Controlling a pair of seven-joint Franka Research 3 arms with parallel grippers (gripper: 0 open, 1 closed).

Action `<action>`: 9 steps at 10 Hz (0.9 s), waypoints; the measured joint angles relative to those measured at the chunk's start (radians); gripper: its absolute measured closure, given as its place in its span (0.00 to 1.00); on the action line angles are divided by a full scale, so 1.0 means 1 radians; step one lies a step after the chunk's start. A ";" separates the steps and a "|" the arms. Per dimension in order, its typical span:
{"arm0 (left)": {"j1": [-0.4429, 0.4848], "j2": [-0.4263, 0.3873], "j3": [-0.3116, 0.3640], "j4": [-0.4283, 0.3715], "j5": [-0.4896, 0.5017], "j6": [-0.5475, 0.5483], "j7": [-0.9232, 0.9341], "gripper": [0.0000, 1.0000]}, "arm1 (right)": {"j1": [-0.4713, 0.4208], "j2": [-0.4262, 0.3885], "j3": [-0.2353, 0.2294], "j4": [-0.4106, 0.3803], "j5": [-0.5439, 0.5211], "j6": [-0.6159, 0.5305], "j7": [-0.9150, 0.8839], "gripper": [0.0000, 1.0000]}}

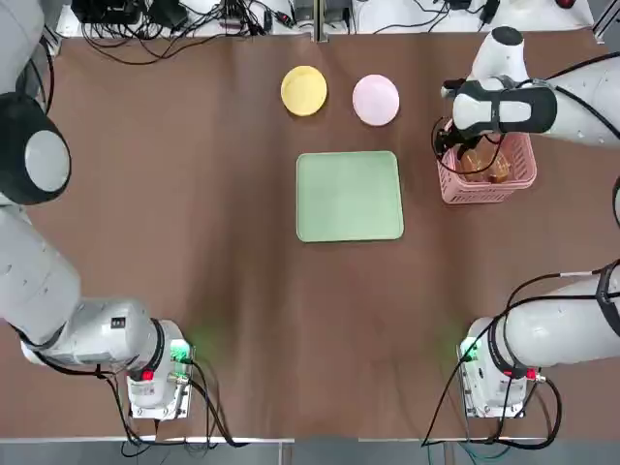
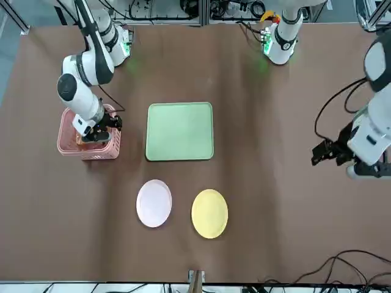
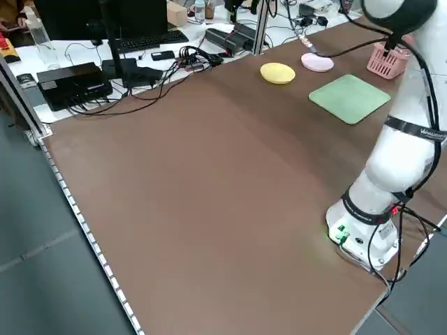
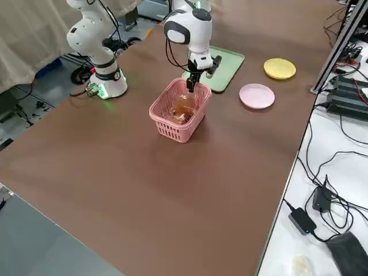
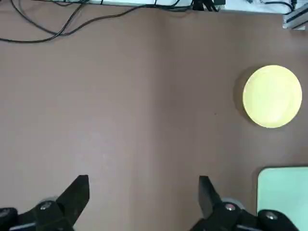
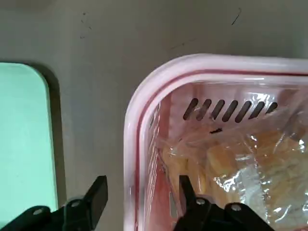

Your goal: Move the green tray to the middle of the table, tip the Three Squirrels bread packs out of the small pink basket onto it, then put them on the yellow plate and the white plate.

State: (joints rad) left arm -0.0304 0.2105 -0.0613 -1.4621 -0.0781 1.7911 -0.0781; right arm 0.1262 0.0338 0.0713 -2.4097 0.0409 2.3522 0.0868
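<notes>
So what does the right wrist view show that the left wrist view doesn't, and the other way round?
Only the right wrist view shows the basket, the bread in it, and the right gripper, one finger outside the basket's near wall and one over its inside.

Only the left wrist view shows the yellow plate, the black cables and the left gripper, open over bare table.

Both share the table and part of the tray.
</notes>
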 joint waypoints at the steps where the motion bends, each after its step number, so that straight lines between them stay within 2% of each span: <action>1: -0.029 -0.050 0.030 -0.037 -0.003 -0.014 0.004 0.00 | 0.000 0.003 0.000 0.000 0.000 0.000 0.000 0.36; 3: -0.036 -0.145 0.032 -0.135 -0.004 -0.014 0.004 0.00 | 0.002 0.005 0.000 0.000 0.000 0.000 0.000 0.41; 4: -0.036 -0.165 0.032 -0.149 -0.004 -0.028 0.004 0.00 | 0.006 0.006 0.001 0.000 0.000 0.000 0.000 0.46; 6: -0.036 -0.176 0.033 -0.135 -0.004 -0.086 -0.006 0.00 | 0.008 0.013 0.000 -0.001 0.000 0.000 0.000 0.56; 9: -0.039 -0.153 0.035 -0.081 -0.005 -0.095 -0.025 0.00 | 0.008 0.032 -0.001 -0.001 0.000 0.000 0.000 0.78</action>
State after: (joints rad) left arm -0.0697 0.0572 -0.0261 -1.5429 -0.0827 1.6957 -0.1030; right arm 0.1343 0.0660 0.0707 -2.4108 0.0410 2.3522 0.0868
